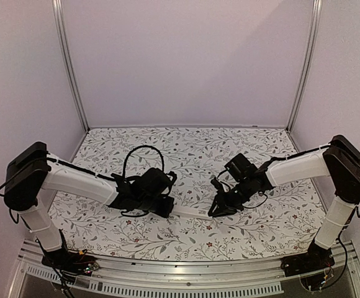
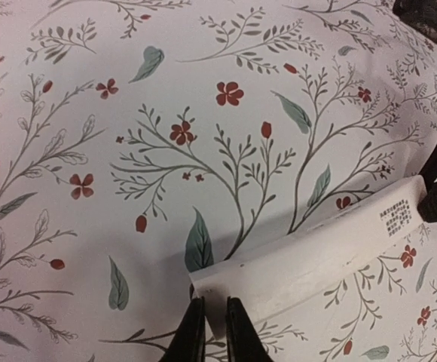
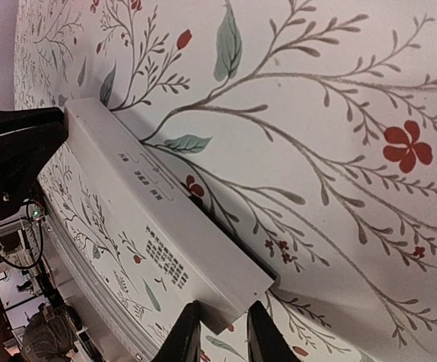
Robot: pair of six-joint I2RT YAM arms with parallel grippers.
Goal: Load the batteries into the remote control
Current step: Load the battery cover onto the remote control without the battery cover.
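The remote control [image 1: 191, 212] is a slim white bar lying between my two grippers, low over the flowered table. Its button side faces up in the left wrist view [image 2: 316, 253] and the right wrist view [image 3: 158, 219]; the black button patch is visible. My left gripper [image 1: 167, 209] is opening at the remote's left end, its fingertips [image 2: 209, 332] at the corner. My right gripper [image 1: 215, 211] grips the other end, its fingers [image 3: 218, 332] on either side of it. No batteries show in any view.
The flowered tablecloth [image 1: 186, 149] covers the table, with grey walls and metal posts around it. A metal rail [image 1: 186, 273] runs along the near edge. The left arm's black cable [image 1: 144, 152] loops above its wrist.
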